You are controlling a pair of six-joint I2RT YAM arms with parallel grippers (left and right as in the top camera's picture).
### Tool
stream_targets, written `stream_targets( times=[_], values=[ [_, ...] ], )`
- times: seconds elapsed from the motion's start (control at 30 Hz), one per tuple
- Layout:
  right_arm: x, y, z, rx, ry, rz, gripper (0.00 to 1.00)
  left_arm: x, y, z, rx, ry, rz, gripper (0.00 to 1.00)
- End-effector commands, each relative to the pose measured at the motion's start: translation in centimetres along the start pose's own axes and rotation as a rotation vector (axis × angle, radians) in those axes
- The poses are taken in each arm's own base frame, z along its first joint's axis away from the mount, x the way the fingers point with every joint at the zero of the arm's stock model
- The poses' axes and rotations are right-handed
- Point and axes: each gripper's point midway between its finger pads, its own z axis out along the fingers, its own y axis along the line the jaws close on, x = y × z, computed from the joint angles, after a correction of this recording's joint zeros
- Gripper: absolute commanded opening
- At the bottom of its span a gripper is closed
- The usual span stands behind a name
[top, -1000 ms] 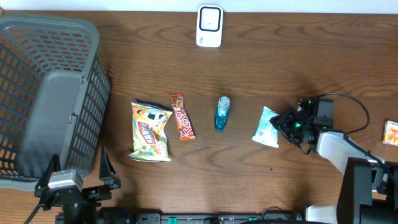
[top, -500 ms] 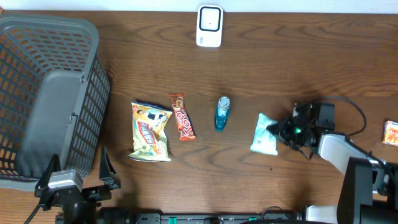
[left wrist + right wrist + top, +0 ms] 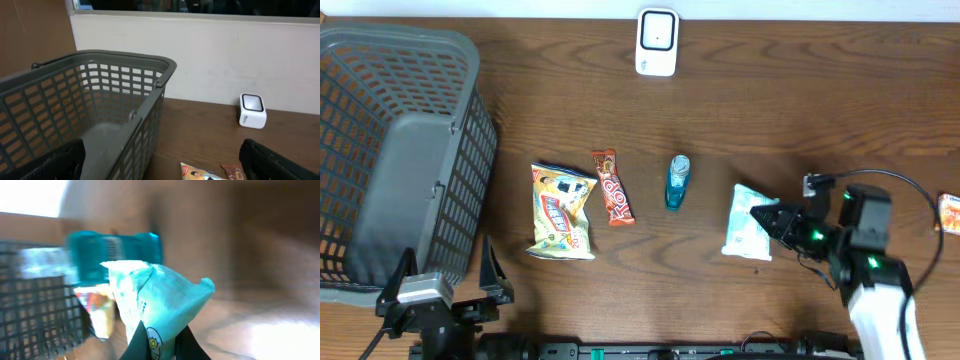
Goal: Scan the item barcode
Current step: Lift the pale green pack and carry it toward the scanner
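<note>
Right gripper (image 3: pixel 767 217) pressed together, pinching the pale teal packet (image 3: pixel 744 225) by its 3 o'clock edge. Packet sits at about 4 o'clock from table centre in overhead view, just right of the blue bottle (image 3: pixel 677 182). Whether it's lifted or dragging on the wood I can't tell from above. In the right wrist view the packet (image 3: pixel 160 300) fills the frame above the fingers (image 3: pixel 136 347), crumpled and puffed. That view is smeared, so the barcode side is probably not readable here.

Handling, my judgement:
- Light, soft film pouch that will flop and fold from an edge pinch.
- Film looks glossy, so it could slip.
- Best hold is the flat crimped seam, not the puffy middle, leaving the printed faces uncovered for the scanner.

Scanner (image 3: pixel 657 42) stands at 12 o'clock on the far table edge, well apart from the packet.

Left gripper (image 3: pixel 448 265) spread wide, holding nothing, parked at 7 o'clock.

The only container is the grey basket (image 3: pixel 470 60) at 9 o'clock. Its floor is bare in both the overhead and left wrist views, nothing in it.

Loose on the table around 8 o'clock of centre: yellow snack bag (image 3: pixel 563 210), with the chocolate bar (image 3: pixel 613 187) just beside it.
</note>
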Motion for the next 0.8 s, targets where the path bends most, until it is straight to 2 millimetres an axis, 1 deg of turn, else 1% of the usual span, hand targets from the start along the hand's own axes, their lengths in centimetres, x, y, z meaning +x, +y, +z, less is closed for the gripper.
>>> stream_targets(
  times=[0.0, 0.13, 0.2, 0.33, 0.57, 0.77],
  values=[
    [0.1, 3.6, -2.0, -0.121, -0.045, -0.03, 0.01, -0.1, 0.2, 0.0, -0.008, -0.006, -0.009, 0.98],
    [0.4, 6.2, -4.2, -0.203, -0.108, -0.045, 0.01, -0.1, 0.2, 0.0, -0.008, -0.006, -0.009, 0.98],
    [1.0, 7.4, -5.1, -0.25, -0.114, -0.048, 0.01, -0.1, 0.2, 0.0, -0.008, -0.006, -0.009, 0.98],
    [1.8, 8.8, -6.2, -0.308, -0.111, -0.06, 0.02, -0.2, 0.2, -0.1, -0.008, -0.007, -0.009, 0.98],
    [1.8, 8.7, -6.2, -0.314, -0.088, 0.132, 0.01, -0.1, 0.2, 0.0, -0.008, -0.006, -0.009, 0.98],
    [1.5, 8.5, -6.2, -0.303, -0.099, 0.174, 0.01, -0.1, 0.2, 0.0, -0.008, -0.006, -0.009, 0.98]
  ],
)
